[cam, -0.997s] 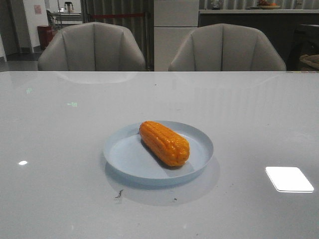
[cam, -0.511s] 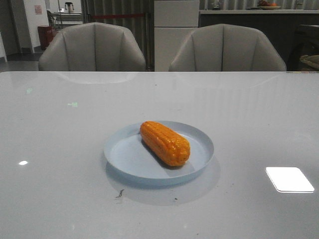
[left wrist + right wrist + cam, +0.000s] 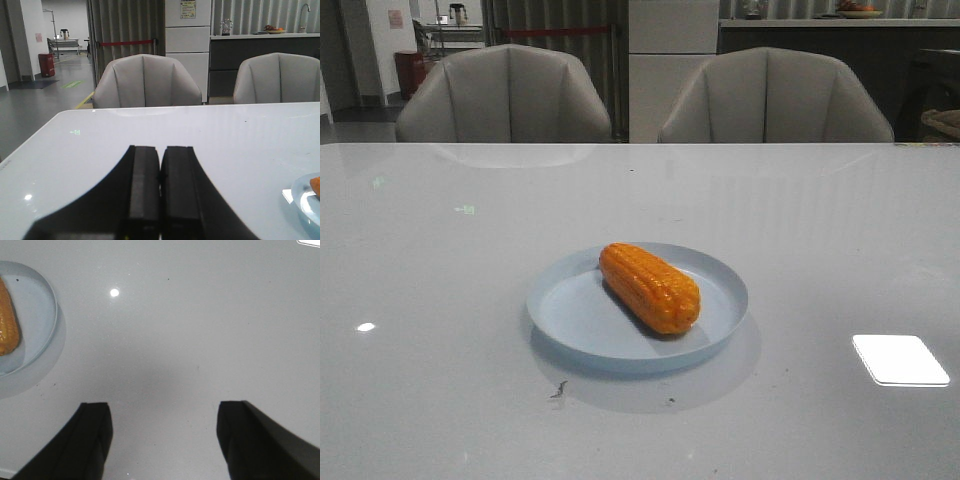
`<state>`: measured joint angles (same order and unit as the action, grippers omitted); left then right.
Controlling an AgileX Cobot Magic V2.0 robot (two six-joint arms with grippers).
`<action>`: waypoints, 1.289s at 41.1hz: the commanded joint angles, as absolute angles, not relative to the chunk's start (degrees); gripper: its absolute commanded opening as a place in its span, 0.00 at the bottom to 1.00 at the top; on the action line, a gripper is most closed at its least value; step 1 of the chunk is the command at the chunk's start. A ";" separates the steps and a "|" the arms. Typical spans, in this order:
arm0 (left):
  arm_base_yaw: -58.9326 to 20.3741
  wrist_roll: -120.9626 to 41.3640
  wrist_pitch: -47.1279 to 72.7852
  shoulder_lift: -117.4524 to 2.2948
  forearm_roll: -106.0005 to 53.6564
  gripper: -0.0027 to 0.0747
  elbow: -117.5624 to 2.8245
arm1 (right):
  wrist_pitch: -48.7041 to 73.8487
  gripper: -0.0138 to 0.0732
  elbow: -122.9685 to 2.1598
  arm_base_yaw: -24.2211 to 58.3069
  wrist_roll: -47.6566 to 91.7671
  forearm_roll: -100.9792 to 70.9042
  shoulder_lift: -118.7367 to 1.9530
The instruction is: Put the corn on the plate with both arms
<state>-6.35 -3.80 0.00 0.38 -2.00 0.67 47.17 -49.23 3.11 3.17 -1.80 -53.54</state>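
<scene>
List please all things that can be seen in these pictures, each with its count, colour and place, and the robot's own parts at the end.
corn: 1, orange-yellow, lying on the plate, slanted from back left to front right.
plate: 1, pale blue, on the table near the middle.
table: 1, glossy white-grey, fills the foreground.
chairs: 2, beige-grey, behind the far edge of the table.
cabinet: 1, white, behind and between the chairs.
red bin: 1, red, far back left.
left gripper: 1, black, fingers shut together, empty, over the table, away from the plate.
right gripper: 1, black, fingers wide apart, empty, above bare table beside the plate.
</scene>
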 commanded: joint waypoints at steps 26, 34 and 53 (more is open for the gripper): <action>-6.30 -3.67 -5.46 1.64 -2.52 0.16 2.79 | 41.28 0.79 -50.45 2.84 3.61 -0.97 -53.06; -6.30 -3.67 -5.46 1.64 -2.52 0.16 2.79 | 33.51 0.67 -46.62 2.84 3.61 -0.58 -50.64; -6.30 -3.67 -5.46 1.64 -2.52 0.16 2.79 | 9.74 0.19 -24.12 2.84 3.56 -1.12 -26.04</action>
